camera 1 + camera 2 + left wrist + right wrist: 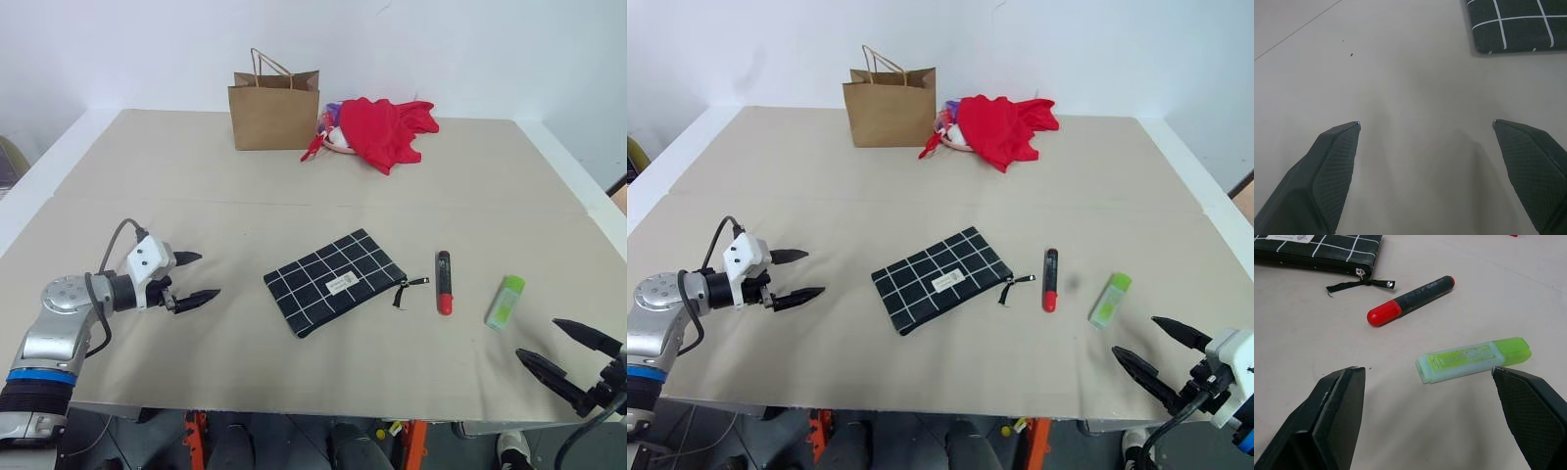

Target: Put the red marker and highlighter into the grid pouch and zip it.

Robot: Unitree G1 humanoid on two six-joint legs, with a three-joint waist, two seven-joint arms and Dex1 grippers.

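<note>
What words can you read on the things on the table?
None can be read.
Grid pouch: its small white label carries print, too small to read.
Red marker: faint print on the black barrel, too blurred.
Highlighter: print on its label, too blurred.

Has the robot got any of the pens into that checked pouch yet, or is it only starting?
Only starting. The red marker and the highlighter lie loose on the table, to the right of the grid pouch. Nothing is in hand: the left pincer and right pincer are open and empty. Still left: opening the pouch if its zipper is shut, putting both pens in, zipping up.
</note>
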